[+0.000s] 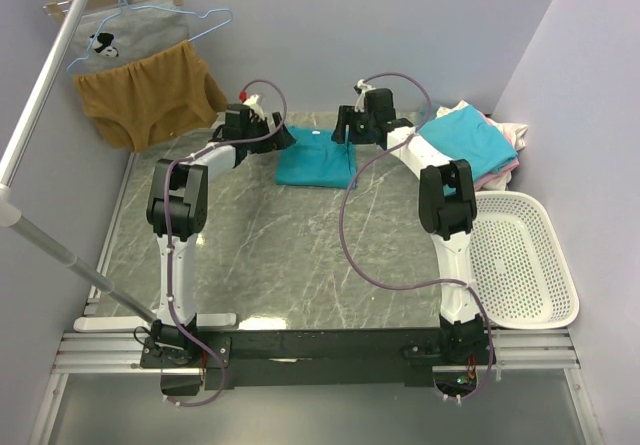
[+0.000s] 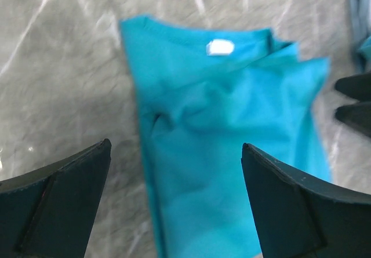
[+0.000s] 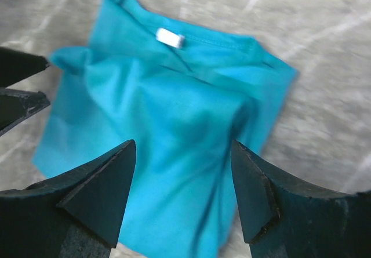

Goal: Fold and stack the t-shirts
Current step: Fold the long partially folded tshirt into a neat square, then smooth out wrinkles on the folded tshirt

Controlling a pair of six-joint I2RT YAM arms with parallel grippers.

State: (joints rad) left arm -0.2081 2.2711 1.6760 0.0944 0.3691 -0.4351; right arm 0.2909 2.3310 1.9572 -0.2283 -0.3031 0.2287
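Teal t-shirt (image 1: 315,160) is lying folded on the table (image 1: 300,255), far centre, between both claws. Left gripper (image 2: 174,148) is gaping wide, right gripper (image 3: 182,145) parted, both empty. Fold is looking lumpy, possibly loose (views are blurry); pinching one layer is risking it unfolding.

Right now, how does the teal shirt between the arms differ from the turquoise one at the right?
The teal shirt lies folded alone on bare table; the turquoise shirt tops a loose pile. The teal shirt is darker, the turquoise shirt paler. Both are plain blue-green.
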